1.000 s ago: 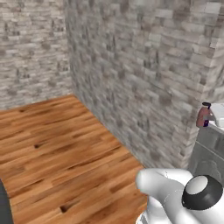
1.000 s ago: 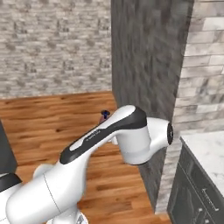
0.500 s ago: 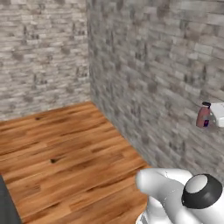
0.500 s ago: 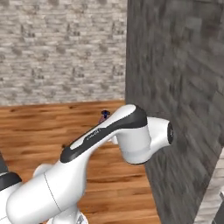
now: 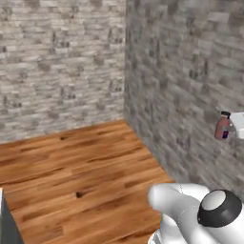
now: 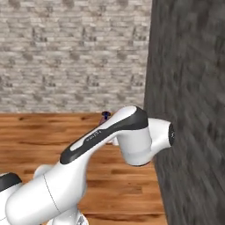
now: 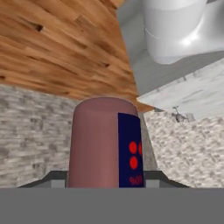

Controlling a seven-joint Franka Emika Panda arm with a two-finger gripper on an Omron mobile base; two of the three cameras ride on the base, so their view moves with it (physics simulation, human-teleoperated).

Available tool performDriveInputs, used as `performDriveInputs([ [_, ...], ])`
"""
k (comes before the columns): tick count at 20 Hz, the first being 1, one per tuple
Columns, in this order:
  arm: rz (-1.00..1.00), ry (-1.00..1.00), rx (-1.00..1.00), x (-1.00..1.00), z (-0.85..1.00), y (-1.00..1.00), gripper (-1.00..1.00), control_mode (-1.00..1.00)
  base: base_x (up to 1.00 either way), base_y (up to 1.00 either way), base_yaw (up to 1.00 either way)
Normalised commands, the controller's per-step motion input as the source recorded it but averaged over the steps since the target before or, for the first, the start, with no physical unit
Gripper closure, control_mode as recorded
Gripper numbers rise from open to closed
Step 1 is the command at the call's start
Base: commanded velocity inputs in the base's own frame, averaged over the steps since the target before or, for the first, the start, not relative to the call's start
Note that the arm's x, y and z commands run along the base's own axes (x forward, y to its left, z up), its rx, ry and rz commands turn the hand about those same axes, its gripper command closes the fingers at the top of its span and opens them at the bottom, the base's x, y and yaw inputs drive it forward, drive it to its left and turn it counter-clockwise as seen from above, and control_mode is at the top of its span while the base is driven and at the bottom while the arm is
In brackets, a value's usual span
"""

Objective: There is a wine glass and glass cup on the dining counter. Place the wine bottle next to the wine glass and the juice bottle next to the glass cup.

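Right, with the gripper (image 7: pixel 106 186) clamped on the juice bottle (image 7: pixel 106 144), carried mid-air past a stone wall (image 5: pixel 190 71), I'd keep the bottle upright and the base steady until the dining counter comes into view.

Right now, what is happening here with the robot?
The robot's gripper is shut on the juice bottle, a squat pinkish-red bottle with a dark blue label. It holds the bottle up in the air, beside a grey stone wall and above a wooden floor. In the hand view, a marble counter top shows past the bottle.
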Motion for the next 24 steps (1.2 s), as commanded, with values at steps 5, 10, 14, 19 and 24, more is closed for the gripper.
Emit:
performDriveInputs([
  [5, 0.00, 0.00, 0.00, 0.00, 0.00, 0.00, 1.00, 1.00, 0.99, 0.00, 0.42],
  [10, 0.00, 0.00, 0.00, 0.00, 0.00, 0.00, 1.00, 1.00, 0.98, 0.00, 0.54],
  [14, 0.00, 0.00, 0.00, 0.00, 0.00, 0.00, 1.00, 1.00, 0.89, 0.00, 0.61],
  [19, 0.00, 0.00, 0.00, 0.00, 0.00, 0.00, 1.00, 1.00, 0.79, 0.00, 0.72],
  [24, 0.00, 0.00, 0.00, 0.00, 0.00, 0.00, 1.00, 1.00, 0.71, 0.00, 0.75],
])
